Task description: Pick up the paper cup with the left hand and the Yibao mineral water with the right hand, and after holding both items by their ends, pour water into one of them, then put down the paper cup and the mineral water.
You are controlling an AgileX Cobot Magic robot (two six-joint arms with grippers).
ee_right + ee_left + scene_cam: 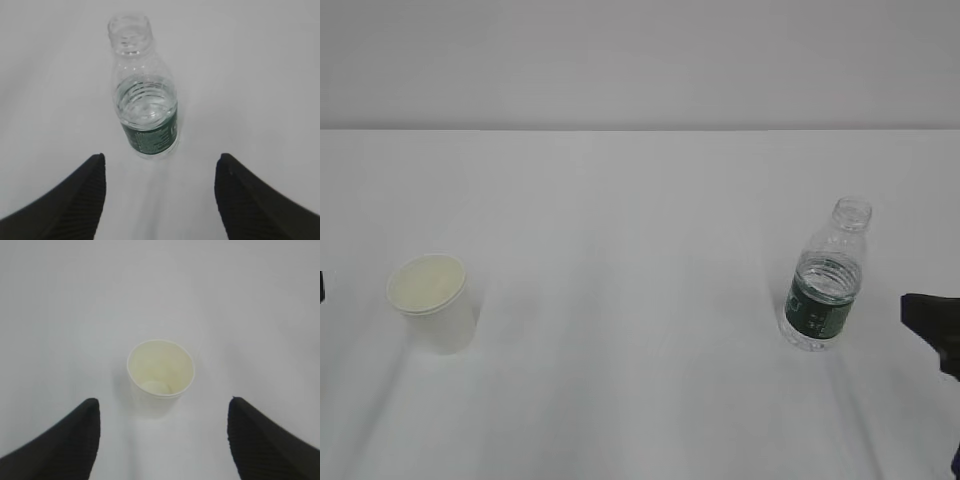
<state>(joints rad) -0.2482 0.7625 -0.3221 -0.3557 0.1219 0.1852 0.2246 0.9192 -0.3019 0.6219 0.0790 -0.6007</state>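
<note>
The paper cup [432, 300] stands upright on the white table at the left, white with a cream inside and empty. In the left wrist view the cup [160, 371] is ahead of my open left gripper [163, 405], not between the fingers. The Yibao mineral water [825, 285] stands upright at the right, capless, with water and a dark green label. In the right wrist view the bottle [146, 100] is just ahead of my open right gripper [160, 162]. In the exterior view only a black tip of the right gripper [932, 318] shows at the right edge.
The white table [640, 220] runs back to a pale wall. A sliver of black shows at the left edge of the exterior view [322, 286].
</note>
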